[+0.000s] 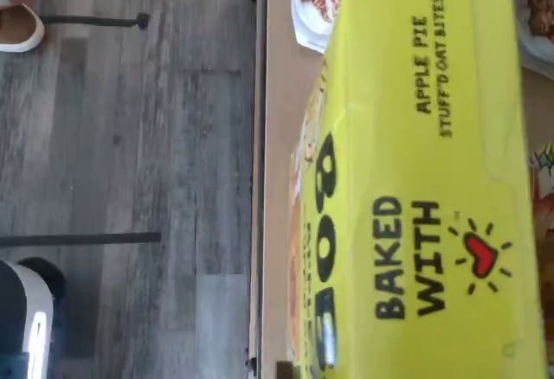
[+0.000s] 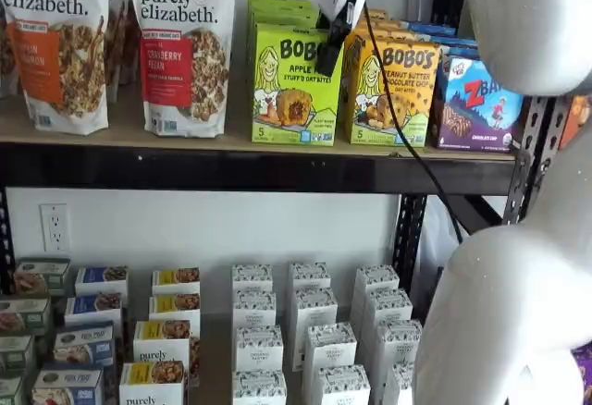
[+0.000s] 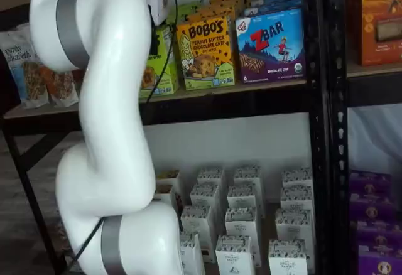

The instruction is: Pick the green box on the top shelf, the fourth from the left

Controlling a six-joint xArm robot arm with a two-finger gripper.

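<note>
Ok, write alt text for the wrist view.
A lime-green Bobo's Apple Pie Stuff'd Oat Bites box fills most of the picture, seen from above and turned sideways, with "Baked with" and a red heart on its top. It stands on the tan shelf board, grey plank floor beyond.

From the wrist we look straight down, very close over the green box (image 1: 415,189), with the shelf's front edge and the grey floor beyond it. One fixed camera faces the top shelf (image 2: 231,166) nearly head-on from near. The other views it (image 3: 226,102) obliquely from the side, past the arm. Both shelf views share the green box (image 2: 294,86) and the white cartons (image 2: 314,340) below.
</note>
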